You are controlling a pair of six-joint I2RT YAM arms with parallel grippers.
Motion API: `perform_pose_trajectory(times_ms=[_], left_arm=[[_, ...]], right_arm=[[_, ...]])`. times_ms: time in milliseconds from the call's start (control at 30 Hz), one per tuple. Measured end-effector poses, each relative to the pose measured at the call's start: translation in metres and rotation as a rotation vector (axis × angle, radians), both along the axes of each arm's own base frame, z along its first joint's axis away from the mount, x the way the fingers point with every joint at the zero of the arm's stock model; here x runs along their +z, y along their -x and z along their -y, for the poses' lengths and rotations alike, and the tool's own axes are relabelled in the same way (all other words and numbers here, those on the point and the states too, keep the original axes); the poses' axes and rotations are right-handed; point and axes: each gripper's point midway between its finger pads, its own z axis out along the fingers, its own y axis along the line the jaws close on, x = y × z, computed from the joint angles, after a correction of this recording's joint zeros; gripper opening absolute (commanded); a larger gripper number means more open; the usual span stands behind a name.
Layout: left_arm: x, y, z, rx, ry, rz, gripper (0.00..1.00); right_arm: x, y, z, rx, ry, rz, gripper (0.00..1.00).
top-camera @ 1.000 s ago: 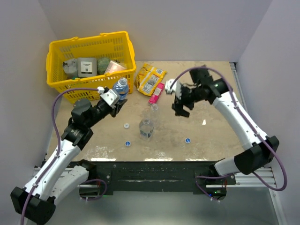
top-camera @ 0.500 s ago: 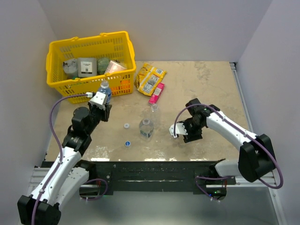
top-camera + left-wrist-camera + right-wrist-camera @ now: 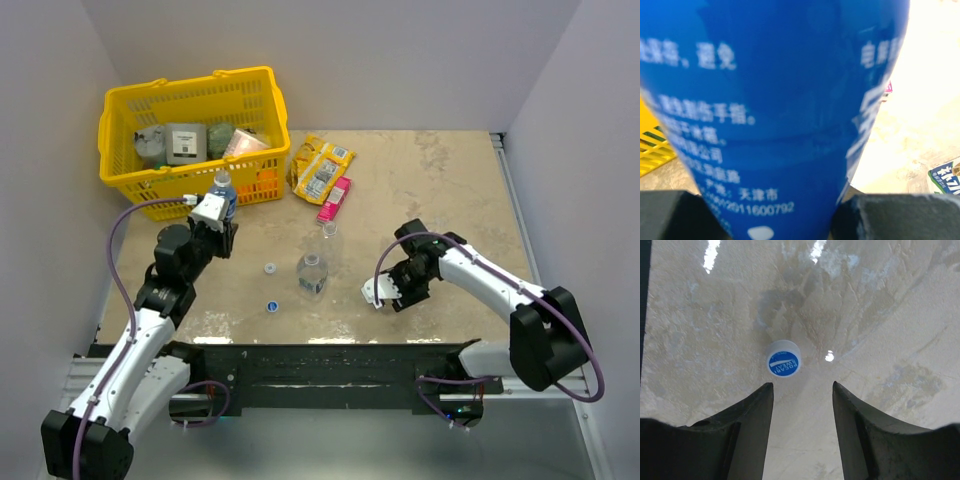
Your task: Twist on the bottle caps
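Observation:
My left gripper (image 3: 214, 222) is shut on the blue-labelled bottle (image 3: 223, 189), which stands upright just in front of the basket. That blue label (image 3: 775, 100) fills the left wrist view between the two dark fingers (image 3: 890, 216). My right gripper (image 3: 393, 296) hangs low over the table at the near right, jaws open with nothing between them. A blue-topped cap (image 3: 783, 359) lies on the table just beyond its fingertips (image 3: 765, 392), slightly to their left. This cap is hidden in the top view. A clear bottle (image 3: 312, 272) stands mid-table, with another (image 3: 328, 231) behind it. A whitish cap (image 3: 270, 268) and a blue cap (image 3: 272, 305) lie to their left.
A yellow basket (image 3: 272, 105) with several items stands at the back left. A yellow snack packet (image 3: 322, 165) and a pink one (image 3: 334, 198) lie right of the basket. Walls close in on both sides and at the back.
My right arm has swung down and toward the near edge, over the blue cap, with its jaws narrowing. My left arm carried the bottle left and down along the front of the basket, then held still.

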Motion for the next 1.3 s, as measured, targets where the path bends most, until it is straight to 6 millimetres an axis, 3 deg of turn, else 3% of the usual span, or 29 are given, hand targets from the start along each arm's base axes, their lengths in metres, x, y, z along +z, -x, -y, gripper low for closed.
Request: perform_pose_trajectory(times_ms=[267, 1033, 1300], left_arm=[[-0.006, -0.002, -0.001, -0.003, 0.002, -0.023, 0.0], [-0.01, -0.007, -0.003, -0.012, 0.01, -0.036, 0.0], [-0.011, -0.007, -0.003, -0.02, 0.012, -0.038, 0.0]], right_arm=[[-0.015, 0.015, 0.0, 0.04, 0.01, -0.061, 0.52], [-0.033, 0.014, -0.002, 0.043, 0.009, -0.061, 0.4], [-0.034, 0.016, -0.003, 0.024, 0.007, -0.065, 0.21]])
